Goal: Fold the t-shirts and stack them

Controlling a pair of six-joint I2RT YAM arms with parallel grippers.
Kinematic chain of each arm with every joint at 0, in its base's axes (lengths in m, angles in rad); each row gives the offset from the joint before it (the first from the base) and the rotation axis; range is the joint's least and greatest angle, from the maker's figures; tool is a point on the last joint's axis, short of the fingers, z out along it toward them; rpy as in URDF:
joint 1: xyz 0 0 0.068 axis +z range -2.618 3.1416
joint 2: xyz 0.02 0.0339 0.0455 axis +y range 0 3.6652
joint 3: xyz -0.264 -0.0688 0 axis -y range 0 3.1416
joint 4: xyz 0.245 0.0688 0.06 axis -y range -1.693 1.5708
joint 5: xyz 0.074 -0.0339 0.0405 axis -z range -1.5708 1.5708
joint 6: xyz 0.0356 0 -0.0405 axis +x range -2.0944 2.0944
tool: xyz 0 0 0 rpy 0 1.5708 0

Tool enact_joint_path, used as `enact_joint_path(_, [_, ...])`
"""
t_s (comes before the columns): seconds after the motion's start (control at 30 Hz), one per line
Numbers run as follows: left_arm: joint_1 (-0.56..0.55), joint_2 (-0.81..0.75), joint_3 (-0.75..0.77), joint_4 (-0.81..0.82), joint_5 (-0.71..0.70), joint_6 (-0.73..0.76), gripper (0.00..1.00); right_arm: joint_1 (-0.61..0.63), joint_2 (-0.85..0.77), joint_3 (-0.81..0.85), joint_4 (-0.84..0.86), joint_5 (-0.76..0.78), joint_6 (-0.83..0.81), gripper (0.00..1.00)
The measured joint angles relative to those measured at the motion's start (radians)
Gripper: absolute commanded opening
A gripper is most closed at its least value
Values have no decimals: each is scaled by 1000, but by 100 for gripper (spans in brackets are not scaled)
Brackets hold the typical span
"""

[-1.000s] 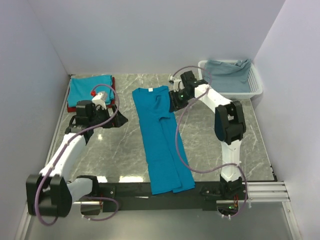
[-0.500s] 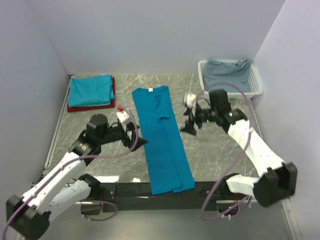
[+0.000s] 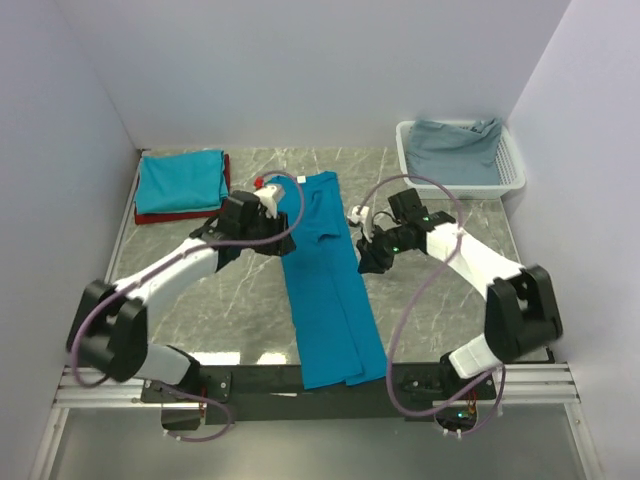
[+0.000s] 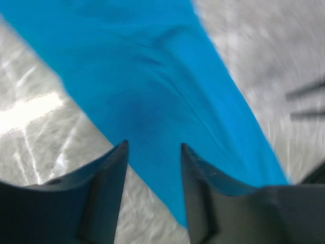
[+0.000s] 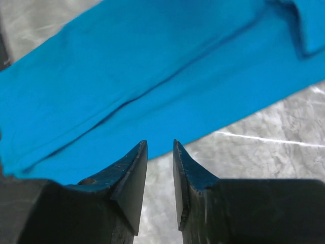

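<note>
A bright teal-blue t-shirt [image 3: 320, 280], folded lengthwise into a long strip, lies down the middle of the table, collar at the far end. My left gripper [image 3: 280, 242] is open and empty, low over the strip's left edge; in the left wrist view [image 4: 152, 152] the cloth [image 4: 152, 76] lies under its spread jaws. My right gripper [image 3: 366, 258] is at the strip's right edge, its jaws a narrow gap apart and empty [image 5: 159, 148], just off the cloth [image 5: 152, 66]. A folded teal shirt [image 3: 180, 180] lies on a dark red one [image 3: 150, 216] at the back left.
A white lattice basket [image 3: 510, 170] at the back right holds a grey-blue cloth [image 3: 455, 140]. White walls close in the left, back and right sides. The strip's near end hangs over the black front rail [image 3: 260, 380].
Both arms have swung in to the strip's middle. The left gripper came from near the back-left stack to the left edge. The right gripper dropped from the upper right edge to mid right edge.
</note>
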Motion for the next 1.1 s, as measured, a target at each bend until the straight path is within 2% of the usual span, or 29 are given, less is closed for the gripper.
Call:
enact_joint_path(0.07, [42,79,29,8,-22,-80,60,2,80,43,14,37,63,34])
enact_joint_path(0.2, [166,248,139,23,-48,-216,59,2,135,66,31,89,152,38])
enact_joint_path(0.3, [229,433,307,28,-74,-275,59,2,135,67,39,111,194,41])
enact_joint_path(0.4, [244,601,477,10,-108,-304,58,-1,137,68,40,119,219,41])
enact_joint_path(0.6, [272,813,694,-80,-132,-330,48,-20,137,73,40,118,238,42])
enact_joint_path(0.7, [293,881,771,-112,-120,-333,40,-35,137,73,40,112,238,42])
enact_joint_path(0.87, [314,975,902,-141,-111,-339,12,-60,135,73,39,96,239,42])
enact_joint_path(0.93, [318,1009,954,-152,-108,-348,6,-68,132,73,39,91,242,42])
enact_joint_path(1.1, [335,1117,1122,-162,-87,-378,4,-84,129,73,40,85,254,42])
